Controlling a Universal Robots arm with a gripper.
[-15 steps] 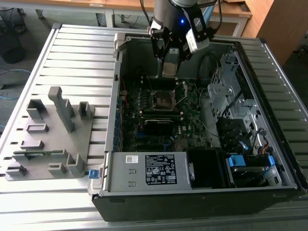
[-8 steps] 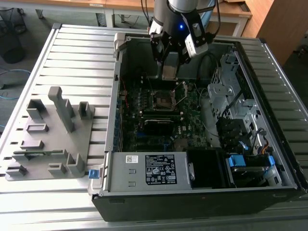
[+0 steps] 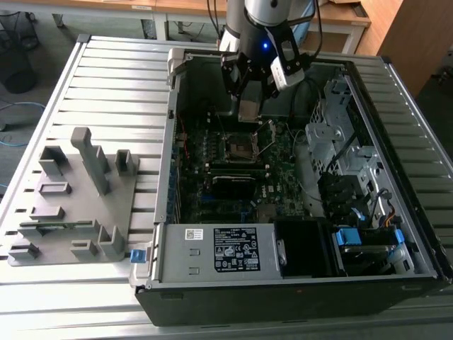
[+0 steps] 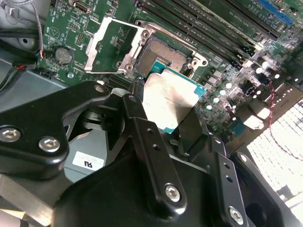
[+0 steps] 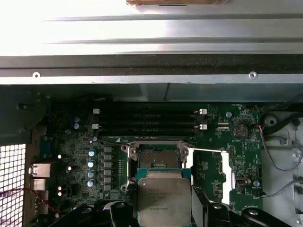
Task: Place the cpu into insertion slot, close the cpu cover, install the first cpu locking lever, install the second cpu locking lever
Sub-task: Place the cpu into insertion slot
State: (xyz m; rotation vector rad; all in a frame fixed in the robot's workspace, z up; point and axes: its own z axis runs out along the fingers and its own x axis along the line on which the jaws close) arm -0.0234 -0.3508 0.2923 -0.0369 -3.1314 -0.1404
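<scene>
My gripper (image 4: 165, 113) is shut on the cpu (image 4: 171, 100), a flat silver square with a teal edge clamped between the two black fingers (image 4: 138, 113). In both wrist views the chip hangs just above and slightly off the insertion slot (image 4: 163, 56), a dark square socket with a metal rim on the green board. The first wrist view shows the cpu (image 5: 164, 198) overlapping the near edge of the insertion slot (image 5: 157, 160). The cpu cover (image 4: 97, 46) is flipped open beside the socket. In the exterior view my gripper (image 3: 250, 108) hovers over the insertion slot (image 3: 238, 146) inside the computer case.
Long black memory slots (image 5: 149, 120) run beside the socket. A black card (image 3: 232, 185) lies just in front of it, and a labelled power supply (image 3: 233, 249) sits at the case front. Metal drive cages (image 3: 333, 142) fill the exterior view's right. A grey parts fixture (image 3: 78, 202) stands outside, left.
</scene>
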